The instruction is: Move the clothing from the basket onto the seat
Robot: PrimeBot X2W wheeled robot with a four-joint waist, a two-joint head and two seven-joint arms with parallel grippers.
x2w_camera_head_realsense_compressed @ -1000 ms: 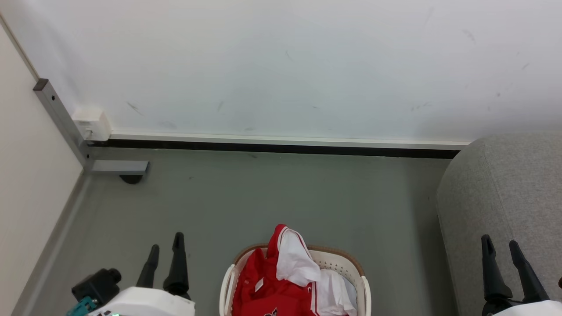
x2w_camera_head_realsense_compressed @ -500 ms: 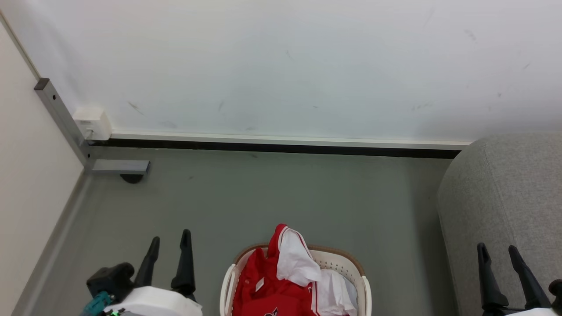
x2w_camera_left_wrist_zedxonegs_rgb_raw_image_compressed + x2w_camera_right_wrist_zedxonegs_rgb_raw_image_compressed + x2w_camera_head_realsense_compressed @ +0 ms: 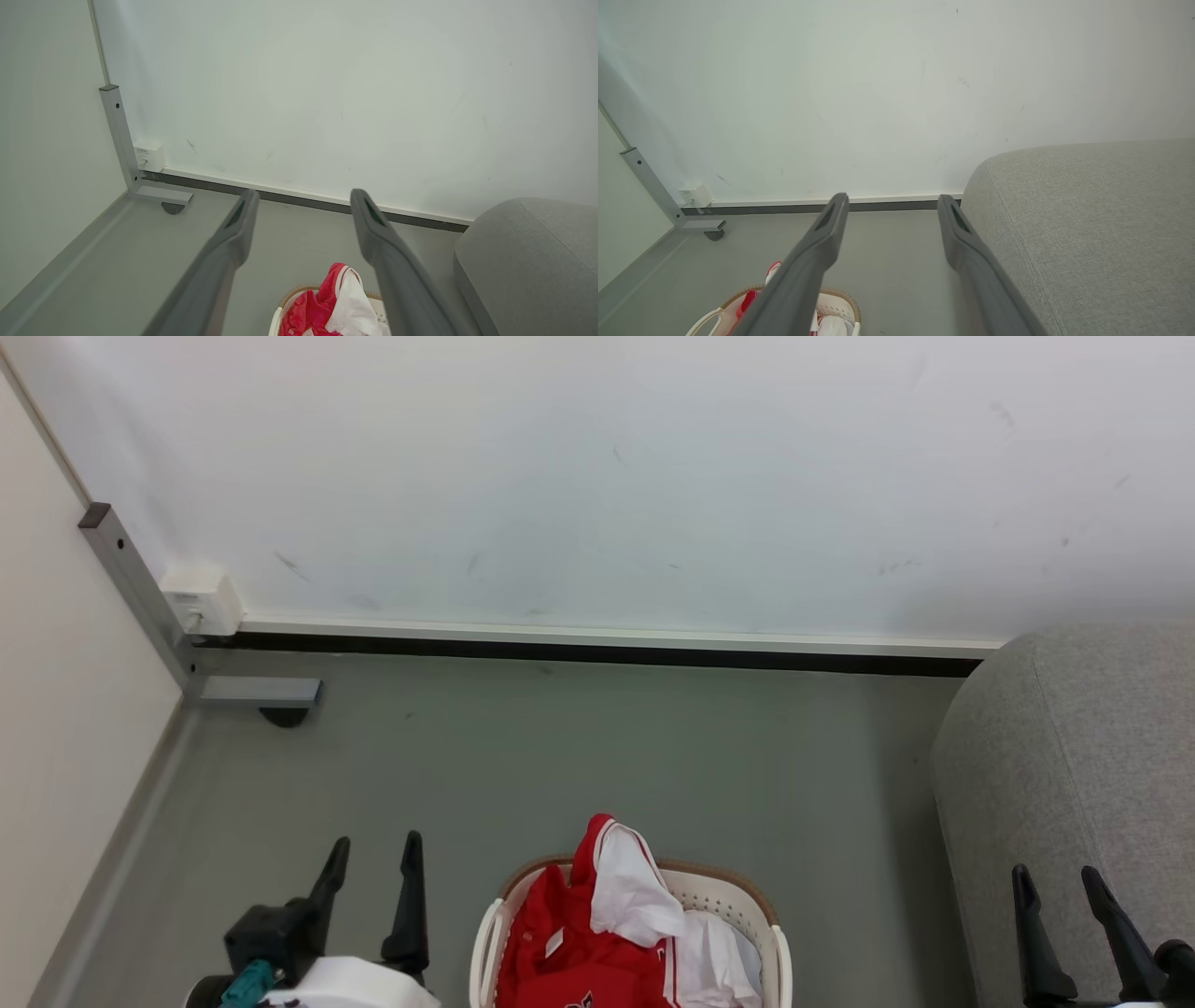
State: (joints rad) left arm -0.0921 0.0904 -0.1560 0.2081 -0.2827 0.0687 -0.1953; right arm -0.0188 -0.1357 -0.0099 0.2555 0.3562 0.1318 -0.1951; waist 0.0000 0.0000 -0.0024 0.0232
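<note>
Grey floor (image 3: pixel 607 756) below a scuffed white wall (image 3: pixel 607 476) carries the oval cream-white perforated plastic basket (image 3: pixel 719 894) with a brown rim. The soft red sports clothing (image 3: pixel 569 952) with white panels lies heaped inside it, one fold rising above the rim. Just left of the basket the long dark left fingers (image 3: pixel 408 905) stand spread wide apart, holding nothing, while the right fingers (image 3: pixel 1032 933), equally wide and empty, hang beside the rounded end of the large grey felt-like fabric sofa (image 3: pixel 1074 756), well apart from the basket.
</note>
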